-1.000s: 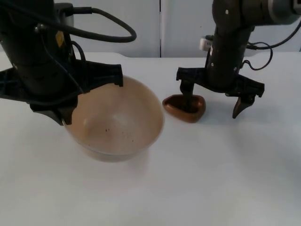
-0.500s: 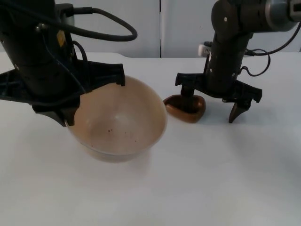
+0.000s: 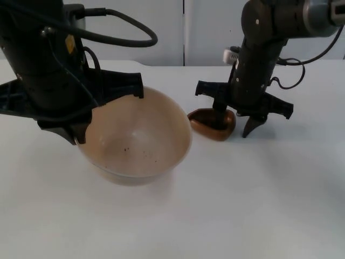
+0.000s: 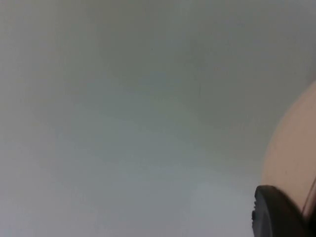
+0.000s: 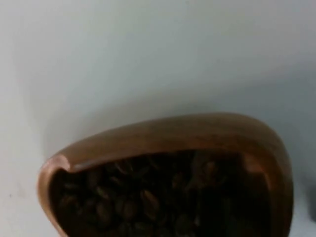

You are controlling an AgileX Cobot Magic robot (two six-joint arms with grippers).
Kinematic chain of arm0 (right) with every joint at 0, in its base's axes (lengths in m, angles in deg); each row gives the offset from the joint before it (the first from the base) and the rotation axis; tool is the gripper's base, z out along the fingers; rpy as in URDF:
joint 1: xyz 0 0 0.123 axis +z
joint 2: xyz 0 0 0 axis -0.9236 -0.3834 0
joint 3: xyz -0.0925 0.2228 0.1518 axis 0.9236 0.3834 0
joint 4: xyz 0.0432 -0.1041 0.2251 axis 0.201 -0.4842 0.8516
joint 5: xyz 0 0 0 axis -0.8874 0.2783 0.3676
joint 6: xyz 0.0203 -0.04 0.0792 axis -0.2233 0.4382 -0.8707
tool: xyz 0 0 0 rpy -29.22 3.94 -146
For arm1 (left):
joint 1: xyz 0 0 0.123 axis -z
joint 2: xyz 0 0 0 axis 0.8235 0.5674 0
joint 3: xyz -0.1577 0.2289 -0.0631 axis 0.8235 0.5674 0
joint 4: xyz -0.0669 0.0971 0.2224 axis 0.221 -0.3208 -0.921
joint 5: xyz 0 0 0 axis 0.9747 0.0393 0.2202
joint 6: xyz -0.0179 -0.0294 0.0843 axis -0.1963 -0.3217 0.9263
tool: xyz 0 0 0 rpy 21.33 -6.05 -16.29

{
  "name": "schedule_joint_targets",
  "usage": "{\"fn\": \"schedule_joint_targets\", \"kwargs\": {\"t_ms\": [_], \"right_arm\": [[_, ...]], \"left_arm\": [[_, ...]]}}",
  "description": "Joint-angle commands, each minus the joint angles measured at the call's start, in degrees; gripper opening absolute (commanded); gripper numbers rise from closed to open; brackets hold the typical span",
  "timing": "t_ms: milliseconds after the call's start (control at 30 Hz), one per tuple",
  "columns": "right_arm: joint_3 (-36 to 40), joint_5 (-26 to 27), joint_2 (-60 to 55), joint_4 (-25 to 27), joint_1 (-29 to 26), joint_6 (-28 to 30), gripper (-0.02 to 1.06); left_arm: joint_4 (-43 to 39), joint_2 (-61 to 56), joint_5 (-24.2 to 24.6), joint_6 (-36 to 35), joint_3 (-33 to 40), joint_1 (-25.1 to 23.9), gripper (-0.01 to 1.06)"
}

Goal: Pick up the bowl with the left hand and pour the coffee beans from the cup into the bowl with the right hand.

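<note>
I am pinching the beige bowl [image 3: 135, 141] by its rim with my left claw [image 3: 75, 132], nearest over the white tabletop [image 3: 226, 205]. Farther back, my right claw [image 3: 234, 123] is closing on the brown cup [image 3: 207, 125] of coffee beans [image 5: 148, 202].

The left gripper [image 3: 81, 121] hides the bowl's [image 3: 137, 141] near-left rim; its grip there cannot be told.

bare white table [image 3: 242, 205] across the near side, bowl [image 3: 137, 140] blocking the middle-left under the left gripper [image 3: 81, 116], brown cup [image 3: 212, 123] of coffee beans [image 5: 148, 202] just beside it, right gripper [image 3: 236, 124] astride the cup's right wall, narrow gap between bowl and cup
</note>
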Motion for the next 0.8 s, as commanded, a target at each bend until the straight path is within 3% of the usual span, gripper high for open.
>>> {"fn": "schedule_joint_targets", "kwargs": {"t_ms": [0, 400, 767], "right_arm": [[0.4, -1.6, -1.1, -1.4, 0.1, 0.5, 0.39], [0.4, -1.6, -1.1, -1.4, 0.1, 1.5, 0.00], [0.4, -2.5, 1.8, -0.7, 0.0, 8.9, 0.00]], "left_arm": [[0.5, -0.2, -0.5, -0.4, 0.0, -0.2, 0.00], [0.5, -0.2, -0.5, -0.4, 0.0, -0.2, 0.00], [0.5, -0.2, -0.5, -0.4, 0.0, -0.2, 0.00]]}}
